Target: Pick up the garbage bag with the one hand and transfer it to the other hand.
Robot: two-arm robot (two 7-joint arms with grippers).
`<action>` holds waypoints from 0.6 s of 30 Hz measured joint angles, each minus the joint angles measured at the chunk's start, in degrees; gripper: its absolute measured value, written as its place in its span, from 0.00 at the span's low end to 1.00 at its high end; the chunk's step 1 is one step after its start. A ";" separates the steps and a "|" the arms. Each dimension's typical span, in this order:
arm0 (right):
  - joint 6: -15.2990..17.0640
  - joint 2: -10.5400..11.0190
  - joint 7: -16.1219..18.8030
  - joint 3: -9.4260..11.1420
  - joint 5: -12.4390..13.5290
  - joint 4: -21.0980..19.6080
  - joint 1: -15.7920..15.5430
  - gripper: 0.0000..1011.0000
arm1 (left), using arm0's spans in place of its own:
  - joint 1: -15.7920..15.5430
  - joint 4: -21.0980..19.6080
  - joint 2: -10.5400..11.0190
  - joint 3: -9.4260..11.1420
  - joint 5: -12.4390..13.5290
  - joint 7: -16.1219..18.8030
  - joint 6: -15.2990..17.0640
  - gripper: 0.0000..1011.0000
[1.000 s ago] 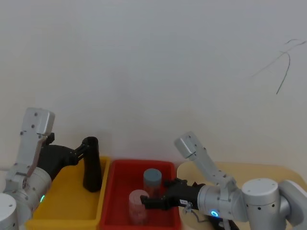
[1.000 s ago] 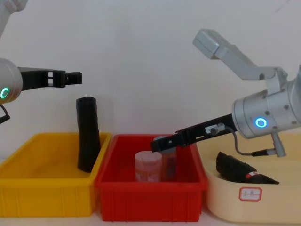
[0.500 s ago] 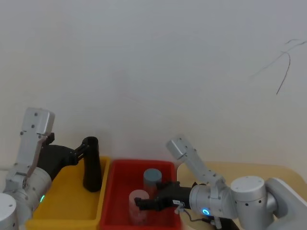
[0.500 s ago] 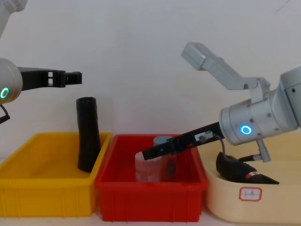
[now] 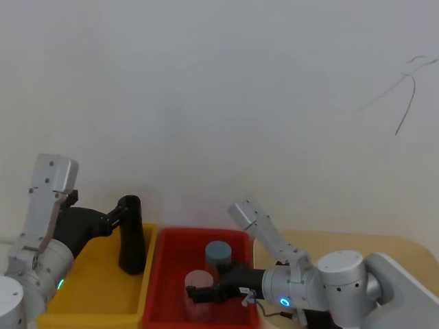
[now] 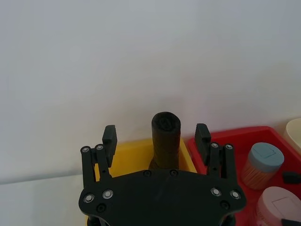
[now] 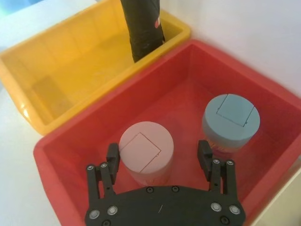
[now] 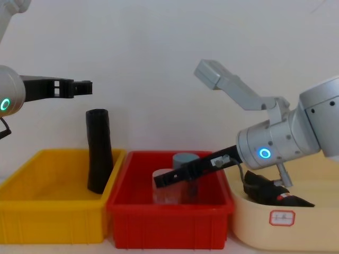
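Over the last second the right gripper [image 8: 159, 181] has slid from centre-right toward the middle of the chest view, reaching farther across the red bin [image 8: 169, 219]. It now hangs low over the pink jar [image 8: 168, 190], jaws spread and empty. The left gripper [image 8: 86, 87] has not moved: it stays in the upper left of that view, above the bag [image 8: 99, 153], its jaws also spread with nothing between them.

My reading is that the right arm is closing in on the pink jar to pick it up. The grasp itself is still to do.

The bag stands in the yellow bin [image 8: 32, 211], at its right-hand end beside the red bin. Its long axis runs almost straight up. The hollow core end points upward, toward the left gripper, as the left wrist view shows. It seems to lean a little against the bin wall, though contact there is hard to confirm.
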 joint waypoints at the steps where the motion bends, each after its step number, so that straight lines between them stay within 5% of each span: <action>1: -0.22 -0.18 0.14 -0.06 -0.11 0.64 0.20 0.99 | 0.00 0.00 0.00 0.00 0.00 0.00 0.00 0.99; 18: -1.70 -1.75 1.38 -0.78 -1.27 5.23 1.93 0.97 | 0.00 0.00 0.00 0.00 0.00 0.00 0.00 0.99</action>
